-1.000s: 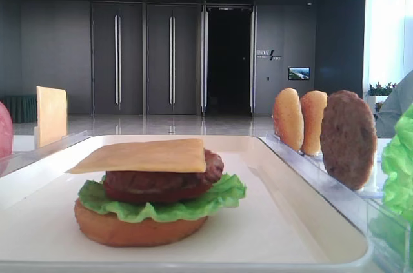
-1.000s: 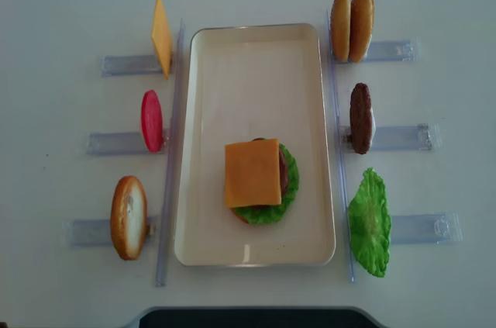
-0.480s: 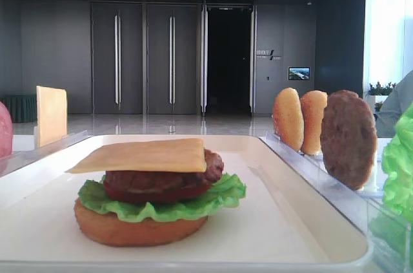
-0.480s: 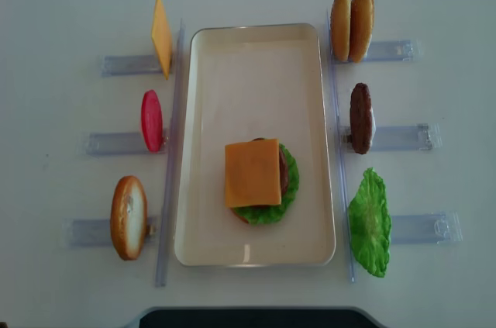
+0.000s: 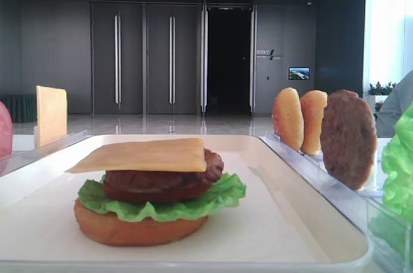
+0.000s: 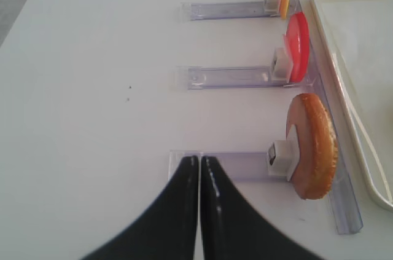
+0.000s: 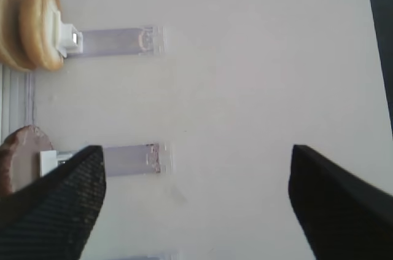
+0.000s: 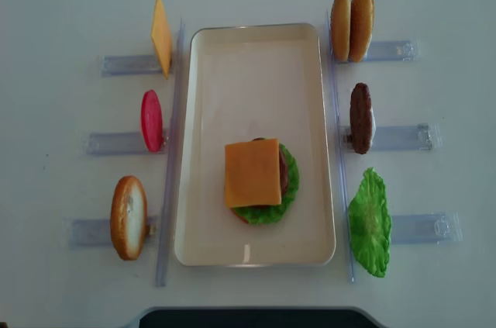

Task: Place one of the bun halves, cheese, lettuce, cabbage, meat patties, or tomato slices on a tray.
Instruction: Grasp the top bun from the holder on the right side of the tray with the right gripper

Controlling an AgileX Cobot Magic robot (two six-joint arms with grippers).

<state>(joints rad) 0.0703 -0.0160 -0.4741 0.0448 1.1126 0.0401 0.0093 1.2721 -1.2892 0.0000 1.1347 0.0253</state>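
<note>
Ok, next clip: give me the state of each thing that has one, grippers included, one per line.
Left gripper: shut, empty.
Right gripper: open, empty.
Tray: holds a partial burger.
Burger stack: bottom bun, lettuce, tomato, patty, cheese on top; no top bun.
Top bun: upright in its rack.
Tomato slice: upright, racked.
Meat patty: upright, racked.

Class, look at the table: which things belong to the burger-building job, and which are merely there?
Belong to the job:
tray
stacked burger, cheese on top
top bun
spare cheese
tomato slice
two buns
meat patty
lettuce

Merely there:
clear racks
white table
</note>
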